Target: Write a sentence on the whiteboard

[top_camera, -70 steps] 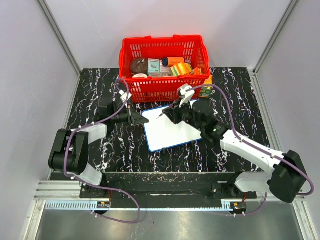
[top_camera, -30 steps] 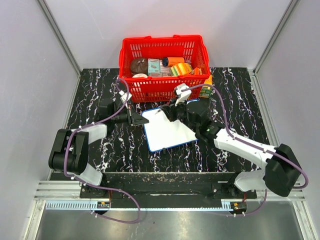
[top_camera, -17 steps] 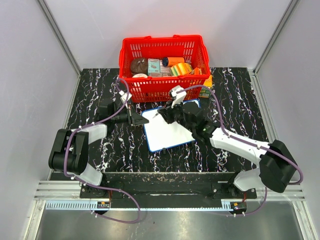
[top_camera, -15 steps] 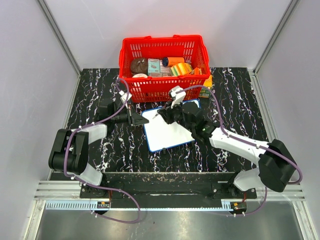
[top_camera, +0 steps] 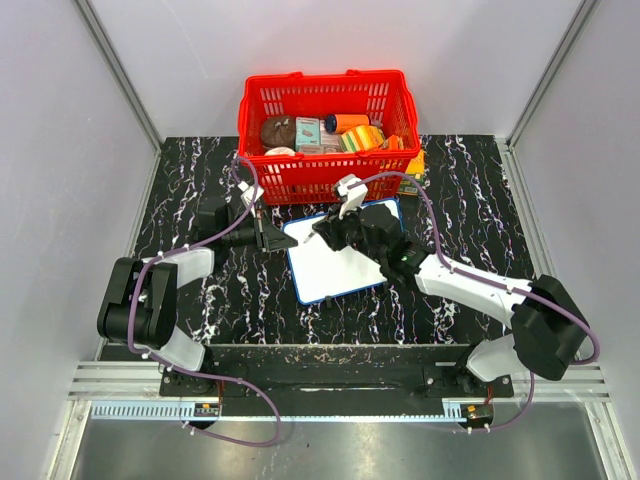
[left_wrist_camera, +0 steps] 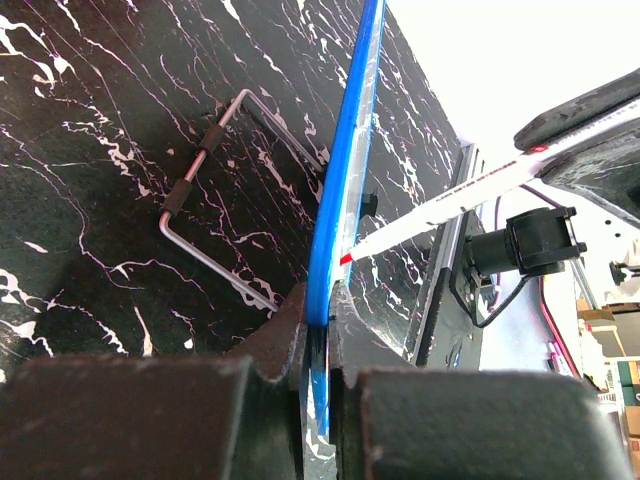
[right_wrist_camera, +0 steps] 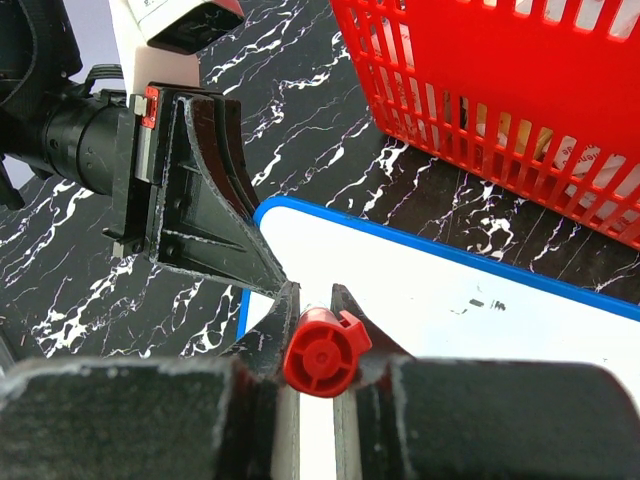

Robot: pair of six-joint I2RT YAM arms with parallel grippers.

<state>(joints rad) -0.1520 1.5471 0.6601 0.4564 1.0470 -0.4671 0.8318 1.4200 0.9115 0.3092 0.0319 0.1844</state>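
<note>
1. The whiteboard (top_camera: 332, 270), a flat white rectangle with a thin blue rim and rounded corners, stood tilted on the black, white-veined table (top_camera: 190, 180). It sat just in front of the red plastic lattice basket (top_camera: 320, 176). Its smooth face bore a few small dark marks (right_wrist_camera: 485, 303), too small to read.
2. The left gripper (top_camera: 283, 238) was clamped on the board's left edge, with the blue rim pinched between its dark fingers.
3. The right gripper (top_camera: 322, 232) hung over the board's far-left corner, closed around a white marker (left_wrist_camera: 440, 207) with a red end cap (right_wrist_camera: 322, 352). The marker's red tip pointed at the board's face close to the rim, but whether it touched could not be told.
4. The left arm reached forward low over the table. The right arm stretched diagonally across the board from the near right.
</note>
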